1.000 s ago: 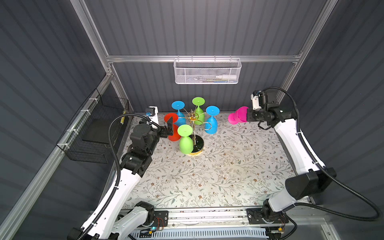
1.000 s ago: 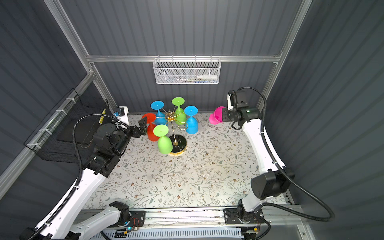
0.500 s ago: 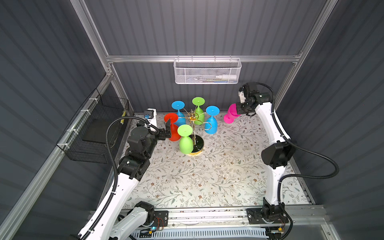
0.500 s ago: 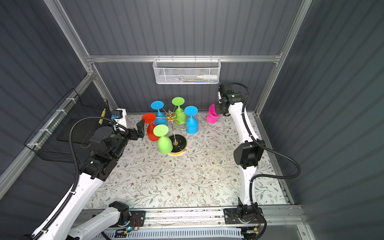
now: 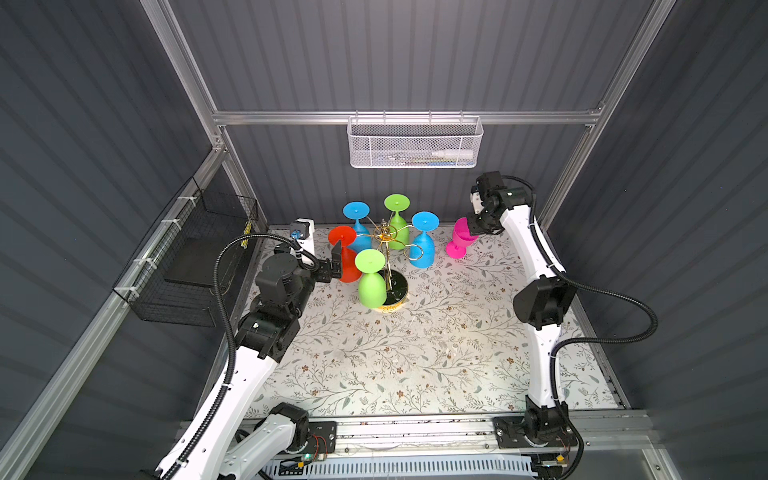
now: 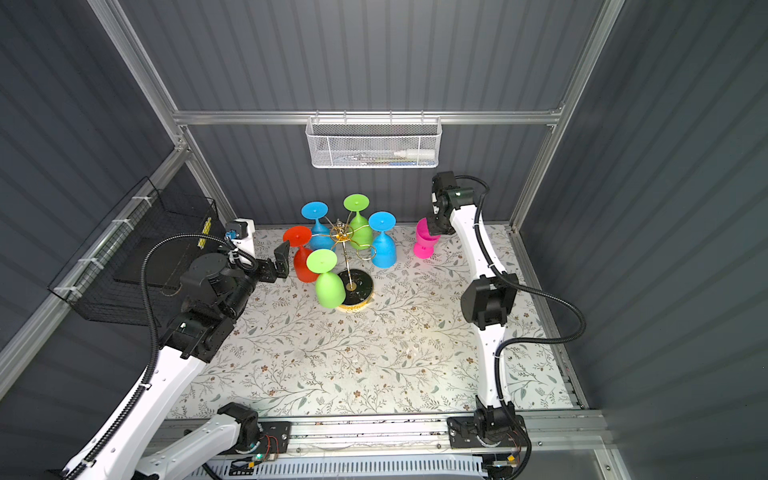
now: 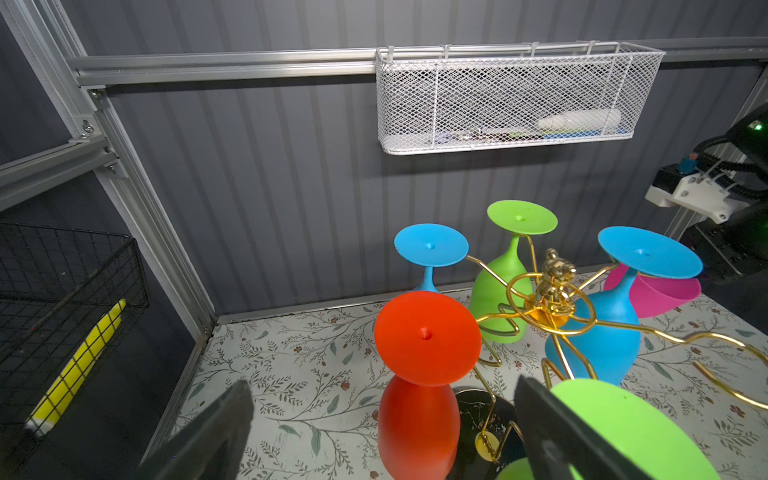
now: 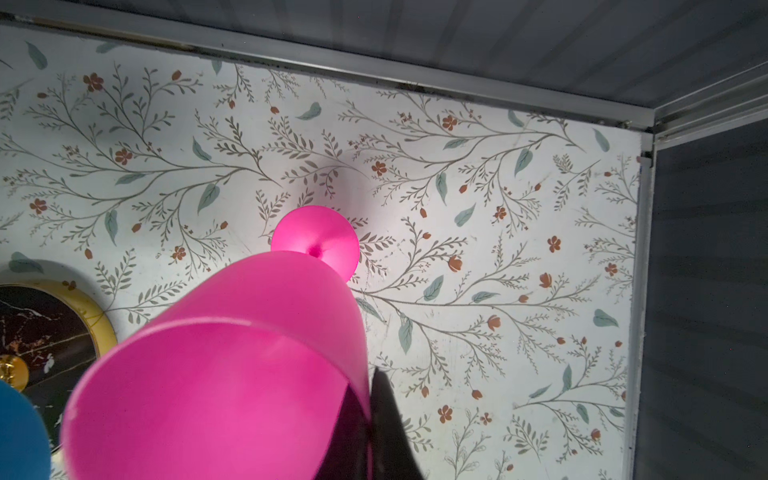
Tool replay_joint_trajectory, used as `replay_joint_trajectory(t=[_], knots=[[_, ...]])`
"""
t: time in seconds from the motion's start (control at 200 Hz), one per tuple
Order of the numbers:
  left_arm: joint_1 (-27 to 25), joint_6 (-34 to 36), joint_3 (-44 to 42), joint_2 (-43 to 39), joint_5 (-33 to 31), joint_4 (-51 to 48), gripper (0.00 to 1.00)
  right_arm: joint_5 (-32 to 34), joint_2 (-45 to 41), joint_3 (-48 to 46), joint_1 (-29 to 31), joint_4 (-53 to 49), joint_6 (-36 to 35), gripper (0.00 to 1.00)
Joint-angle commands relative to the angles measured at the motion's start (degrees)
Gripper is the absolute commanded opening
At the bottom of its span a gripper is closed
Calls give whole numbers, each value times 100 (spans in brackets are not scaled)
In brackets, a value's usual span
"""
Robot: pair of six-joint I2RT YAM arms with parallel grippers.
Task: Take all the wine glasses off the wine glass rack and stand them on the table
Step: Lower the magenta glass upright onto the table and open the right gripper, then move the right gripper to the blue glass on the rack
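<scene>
Wine glass rack: the wine glass rack [image 5: 400,286] is stood upright on the floral mat [image 5: 415,353], toward 12 o'clock of the table in both top views, with its round black base flat on the mat
Glasses on the rack: five are hung bowl-down from the loop arms; counted from the pole, the red wine glass [image 5: 352,270] is found at 9 o'clock, the far blue glass [image 5: 356,210] at 11, the far green glass [image 5: 397,203] at 12, the right blue glass [image 5: 423,249] at 2 and the near green glass [image 5: 371,286] at 7
Pink wine glass: the pink wine glass [image 5: 460,237] is found off the rack, at 3 o'clock of it and apart from the wire, bowl up and tilted; whether its foot touches the mat cannot be told
Right gripper: the right gripper [image 5: 475,227] is clenched on the pink wine glass's rim, one finger seen inside the bowl and one outside in the right wrist view
Left gripper: the left gripper [image 5: 336,266] is held at 9 o'clock of the rack with its jaws spread wide; the red wine glass's bowl is seen between the fingers [image 7: 224,432] in the left wrist view, and nothing is gripped
</scene>
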Motion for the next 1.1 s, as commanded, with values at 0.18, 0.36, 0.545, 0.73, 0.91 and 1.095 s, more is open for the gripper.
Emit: replay_joint_trajectory(t=[0.18,0.36,0.545,0.73,0.91,1.095], knots=[[33,48,128,34,102,-57,100,78,194,109,55,-316,-166,0],[33,62,142,-1,101,-104,100,62,320,104,108,-327,-175,0],[33,66,142,-10,102,-112,100,-4,376,104,157,-273,-153,0],[33,83,143,-1,96,-138,100,-96,379,104,170,-238,-137,11],[33,83,138,-10,92,-138,100,-353,323,104,170,-146,-68,18],[33,108,154,-10,78,-165,100,-907,-70,-158,80,308,160,36]])
